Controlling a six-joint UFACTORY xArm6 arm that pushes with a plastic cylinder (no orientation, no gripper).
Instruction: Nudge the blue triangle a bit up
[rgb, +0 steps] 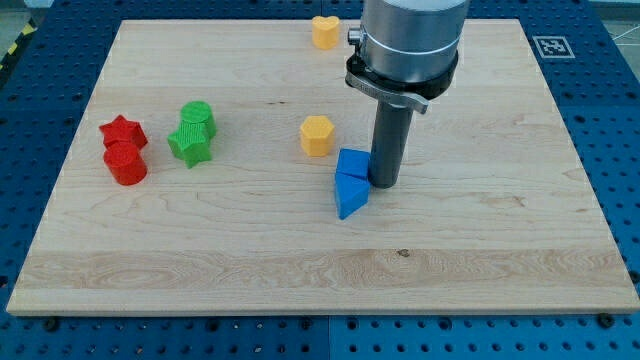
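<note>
The blue triangle lies near the middle of the wooden board, pointing toward the view's bottom. A blue cube touches its upper edge. My tip stands on the board just to the right of both blue blocks, close against the cube's right side and the triangle's upper right corner.
A yellow hexagon sits up and left of the blue blocks. A yellow heart is at the view's top. A green cylinder and green star are at left. A red star and red cylinder are further left.
</note>
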